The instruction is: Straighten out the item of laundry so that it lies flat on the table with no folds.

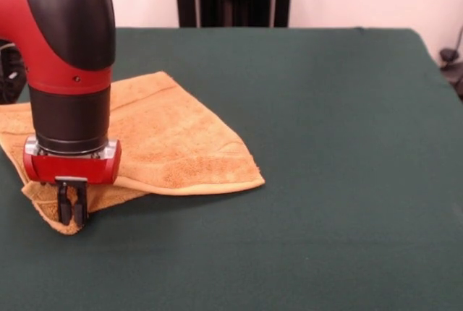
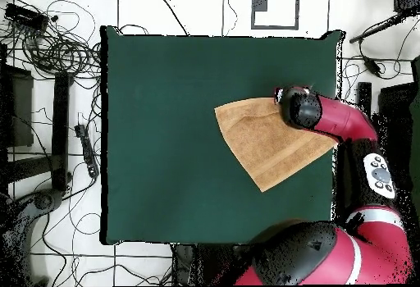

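Green table [image 1: 325, 145], folded towel [image 1: 181, 145] laid at one side.
Gripper [image 1: 72, 213] is seen nearly closed, apparently pinching the under-layer's corner so the fold can be drawn out.

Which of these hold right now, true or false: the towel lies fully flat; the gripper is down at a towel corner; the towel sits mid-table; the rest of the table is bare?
1. The towel lies fully flat. False: an upper layer is folded over a lower one.
2. The gripper is down at a near corner of the towel. True.
3. The towel sits mid-table. False: overhead, it lies against one edge of the table.
4. Nothing else lies on the table. True.
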